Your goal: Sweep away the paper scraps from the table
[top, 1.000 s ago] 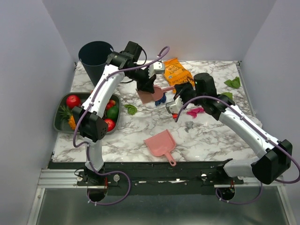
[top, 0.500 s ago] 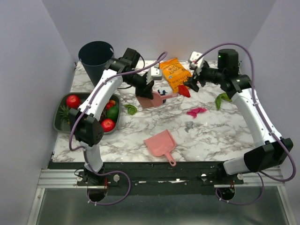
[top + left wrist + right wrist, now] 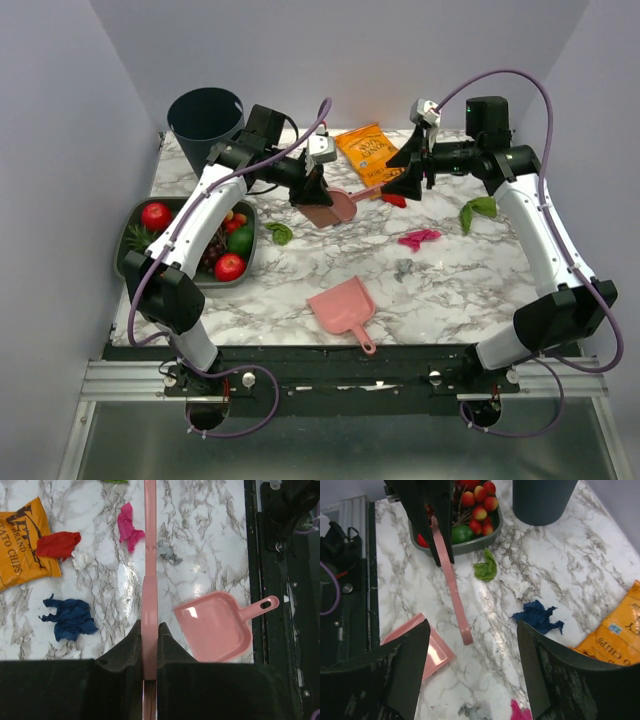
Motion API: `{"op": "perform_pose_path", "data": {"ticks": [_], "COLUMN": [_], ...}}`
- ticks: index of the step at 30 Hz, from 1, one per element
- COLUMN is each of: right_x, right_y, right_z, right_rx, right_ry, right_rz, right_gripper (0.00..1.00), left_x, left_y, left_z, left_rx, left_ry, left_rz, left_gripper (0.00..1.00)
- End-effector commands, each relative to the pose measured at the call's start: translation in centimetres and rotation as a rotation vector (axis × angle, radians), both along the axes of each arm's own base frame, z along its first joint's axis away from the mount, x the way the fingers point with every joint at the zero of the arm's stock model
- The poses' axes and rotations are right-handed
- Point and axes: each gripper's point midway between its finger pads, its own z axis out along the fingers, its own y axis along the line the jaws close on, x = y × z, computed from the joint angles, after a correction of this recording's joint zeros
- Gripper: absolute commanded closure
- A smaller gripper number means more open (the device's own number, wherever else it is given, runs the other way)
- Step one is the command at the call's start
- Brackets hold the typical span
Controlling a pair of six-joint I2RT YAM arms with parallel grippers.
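L pincer [image 3: 149, 632] clamps pink brush [image 3: 150, 540] by head

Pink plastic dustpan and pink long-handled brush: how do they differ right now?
The pink plastic dustpan lies flat on the marble table, untouched; the pink long-handled brush is clamped in the left gripper. The dustpan is broad with a short handle; the brush is narrow and long. Both are pink.

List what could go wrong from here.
The left gripper holds the pink brush by its head; it may twist under sweeping pressure. The red scrap touches the orange chips bag, so sweeping could drag the bag along. The pink dustpan lies unheld and could slide when scraps hit it.
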Motion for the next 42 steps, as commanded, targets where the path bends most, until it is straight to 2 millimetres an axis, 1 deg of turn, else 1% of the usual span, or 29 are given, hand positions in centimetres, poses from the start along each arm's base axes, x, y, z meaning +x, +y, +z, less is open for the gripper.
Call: {"op": "perform_pose_path", "data": {"ticks": [1,5,7,11,12,13,15,17,18,20,22,24,26,27,29,30,37,41,42], "right_x": [-1.9,-2.1,-2.3,-2.0,-1.7,-1.7,-1.6,-1.5,-1.4,-1.4,-1.5,-1.5,-1.5,-1.5,-1.5,-1.4,-0.8,-0.9,-0.9], "right_y": [1.1,1.6,1.8,2.5,2.6,2.9,3.2,3.5,3.5,3.6,3.6,3.6,3.6,3.7,3.7,3.8,3.8,3.8,3.7], "right_z": [-0.2,-1.1,-1.2,-1.2,-1.4,-1.5,-1.4,-1.2,-1.2,-1.2,-1.4,-1.6,-1.9,-1.9,-2.0,-2.1,-3.3,-3.6,-3.6], "right_rx": [0.004,-0.029,-0.032,-0.033,-0.034,-0.030,-0.020,-0.006,-0.003,-0.001,-0.002,0.000,0.004,0.006,0.010,0.010,-0.014,-0.021,-0.025], "right_ry": [0.050,0.068,0.072,0.077,0.081,0.097,0.099,0.120,0.126,0.133,0.142,0.148,0.171,0.172,0.185,0.188,0.213,0.214,0.215], "right_rz": [0.103,0.124,0.135,0.137,0.135,0.136,0.141,0.135,0.135,0.135,0.134,0.134,0.130,0.128,0.130,0.130,0.115,0.128,0.125], "right_gripper": [0.24,0.28,0.31,0.36,0.38,0.39,0.43,0.45,0.47,0.49,0.51,0.53,0.54,0.55,0.56,0.57,0.57,0.57,0.58], "left_x": [0.2,0.4,0.4,0.4,0.4,0.7,0.9,1.1,1.0,1.4,1.7,1.7,1.8,1.8,1.8,1.8,1.8,1.8,1.9], "left_y": [-1.3,-1.5,-1.6,-1.8,-1.7,-1.8,-1.7,-1.6,-1.7,-1.7,-1.7,-1.7,-1.8,-1.8,-1.9,-1.8,-2.1,-1.8,-1.8], "left_z": [2.7,3.3,3.4,3.5,3.4,3.6,3.3,3.6,3.5,4.1,4.3,4.1,4.2,3.9,4.0,3.7,4.7,4.6,4.7], "left_rx": [-0.132,-0.156,-0.160,-0.169,-0.169,-0.173,-0.178,-0.189,-0.193,-0.222,-0.235,-0.240,-0.253,-0.254,-0.265,-0.268,-0.304,-0.303,-0.301], "left_ry": [0.004,0.019,0.029,0.048,0.048,0.027,0.037,0.031,0.060,0.059,0.065,0.076,0.089,0.101,0.108,0.126,0.125,0.111,0.098], "left_rz": [-0.012,0.000,0.000,0.002,0.006,0.014,0.033,0.038,0.045,0.047,0.061,0.066,0.075,0.079,0.084,0.092,0.075,0.059,0.059], "left_gripper": [1.00,1.00,1.00,1.00,1.00,1.00,1.00,1.00,1.00,1.00,1.00,1.00,1.00,1.00,1.00,1.00,1.00,1.00,1.00]}}
